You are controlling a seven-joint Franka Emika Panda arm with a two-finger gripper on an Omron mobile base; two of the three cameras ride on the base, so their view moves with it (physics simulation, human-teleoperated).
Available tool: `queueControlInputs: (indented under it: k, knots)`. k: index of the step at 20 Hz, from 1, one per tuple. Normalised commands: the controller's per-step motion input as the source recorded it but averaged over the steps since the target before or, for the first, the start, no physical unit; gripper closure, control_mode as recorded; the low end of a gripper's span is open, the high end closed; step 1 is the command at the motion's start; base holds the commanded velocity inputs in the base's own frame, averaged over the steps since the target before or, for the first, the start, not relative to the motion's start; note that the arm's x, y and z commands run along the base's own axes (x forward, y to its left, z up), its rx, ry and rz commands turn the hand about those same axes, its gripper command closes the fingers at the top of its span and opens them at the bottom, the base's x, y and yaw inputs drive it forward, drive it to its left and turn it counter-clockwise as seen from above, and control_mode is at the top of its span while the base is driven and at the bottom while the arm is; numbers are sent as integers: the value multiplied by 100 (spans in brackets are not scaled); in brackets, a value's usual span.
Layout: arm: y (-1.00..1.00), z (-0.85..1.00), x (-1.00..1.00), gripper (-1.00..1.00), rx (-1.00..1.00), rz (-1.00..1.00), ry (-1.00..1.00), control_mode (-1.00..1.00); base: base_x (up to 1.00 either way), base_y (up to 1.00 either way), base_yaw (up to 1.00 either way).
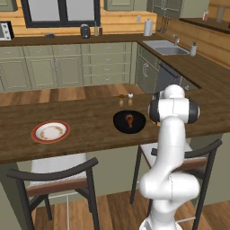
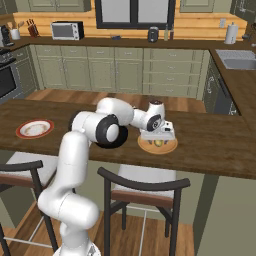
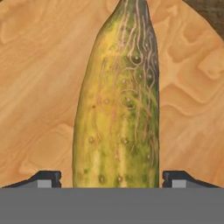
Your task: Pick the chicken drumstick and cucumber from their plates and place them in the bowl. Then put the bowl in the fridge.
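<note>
The left base view looks forward and down from behind the arm, which rises at 5 o'clock, over the dark wooden surface (image 1: pixel 90 130); the black bowl (image 1: pixel 129 121) sits just right of centre, the red-rimmed plate (image 1: pixel 50 132) at 9 o'clock, the sink (image 1: pixel 166 47) at 1 o'clock.

The right base view faces the same surface (image 2: pixel 210 140) from the other side, arm at 7 o'clock, the same red-rimmed plate (image 2: pixel 35 129) at 9 o'clock, the wooden plate (image 2: pixel 158 145) near centre.

The hand view looks from very close onto that wooden plate (image 3: pixel 39 87), with the cucumber (image 3: pixel 120 105) running from 6 to 12 o'clock between the fingers (image 3: pixel 46 178).
</note>
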Motion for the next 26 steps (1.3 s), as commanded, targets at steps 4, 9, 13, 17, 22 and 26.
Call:
queueControlInputs:
  k: [4,9,13,17,22,26]
  knots:
    - [0,-2,0,100,0,0,0,-100,0,0,0]
    - [43,21,9,100,-7,6,0,-100,0,0,0]
    - [59,92,-5,100,-12,13,-2,-100,0,0,0]
    - [16,96,-53,100,-3,17,-6,-100,0,0,0]
    - [39,65,-46,100,6,18,-1,-100,0,0,0]
    - [51,21,-45,100,26,16,-2,-100,0,0,0]
